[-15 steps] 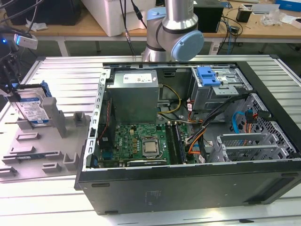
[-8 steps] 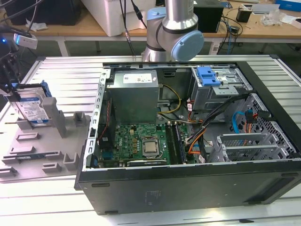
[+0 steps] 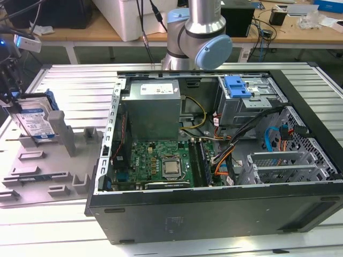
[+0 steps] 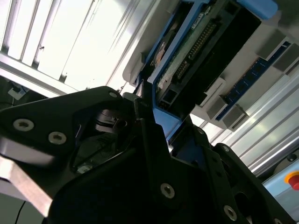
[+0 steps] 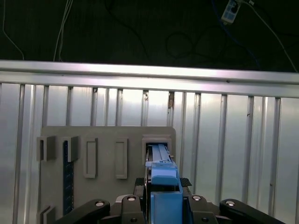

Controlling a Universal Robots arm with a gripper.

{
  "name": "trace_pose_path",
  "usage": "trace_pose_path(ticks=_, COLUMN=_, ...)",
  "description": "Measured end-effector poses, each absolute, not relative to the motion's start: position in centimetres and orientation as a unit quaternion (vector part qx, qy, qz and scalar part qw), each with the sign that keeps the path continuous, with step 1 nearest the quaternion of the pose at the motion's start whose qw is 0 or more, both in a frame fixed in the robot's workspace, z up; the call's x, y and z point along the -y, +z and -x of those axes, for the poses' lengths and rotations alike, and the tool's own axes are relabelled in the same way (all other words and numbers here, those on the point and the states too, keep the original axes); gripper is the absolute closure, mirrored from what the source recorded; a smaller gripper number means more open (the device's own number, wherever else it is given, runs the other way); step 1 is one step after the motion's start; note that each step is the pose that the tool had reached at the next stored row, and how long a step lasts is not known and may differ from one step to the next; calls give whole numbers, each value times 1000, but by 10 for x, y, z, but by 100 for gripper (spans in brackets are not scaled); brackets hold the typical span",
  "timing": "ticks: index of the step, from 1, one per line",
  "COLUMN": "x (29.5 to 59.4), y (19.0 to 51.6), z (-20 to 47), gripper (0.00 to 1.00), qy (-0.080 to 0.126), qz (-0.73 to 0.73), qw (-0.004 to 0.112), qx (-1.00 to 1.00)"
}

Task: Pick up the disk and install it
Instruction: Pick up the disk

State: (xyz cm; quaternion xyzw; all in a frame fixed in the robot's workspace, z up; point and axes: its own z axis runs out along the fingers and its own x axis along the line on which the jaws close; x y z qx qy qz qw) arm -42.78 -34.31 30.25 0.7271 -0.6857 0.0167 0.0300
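Observation:
In the exterior view, the disk (image 3: pixel 35 121), a silver drive with a white-and-blue label and blue rails, stands tilted at the far left. Its lower end sits at a slot of the grey fixture tray (image 3: pixel 51 179). My gripper (image 3: pixel 15 103) is shut on its upper end. The first wrist view shows the disk (image 5: pixel 163 184) edge-on as a blue strip between my black fingers (image 5: pixel 128 205), over the tray's slot (image 5: pixel 159 145). In the second wrist view, the disk's circuit-board side (image 4: pixel 194 49) rises from my gripper (image 4: pixel 161 123).
An open computer case (image 3: pixel 214 203) lies on the exterior view's right side of the slatted aluminium table (image 3: pixel 75 80). Inside are a metal drive cage with a blue bracket (image 3: pixel 238 87), a motherboard (image 3: pixel 161 163) and cables. The arm's base (image 3: pixel 195 37) stands behind the case.

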Motion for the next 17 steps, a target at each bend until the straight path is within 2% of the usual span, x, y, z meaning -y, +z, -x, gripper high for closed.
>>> trace_pose_path(ticks=17, x=343, y=316, z=428, gripper=63, qy=17, qz=-727, qw=30, qx=686)
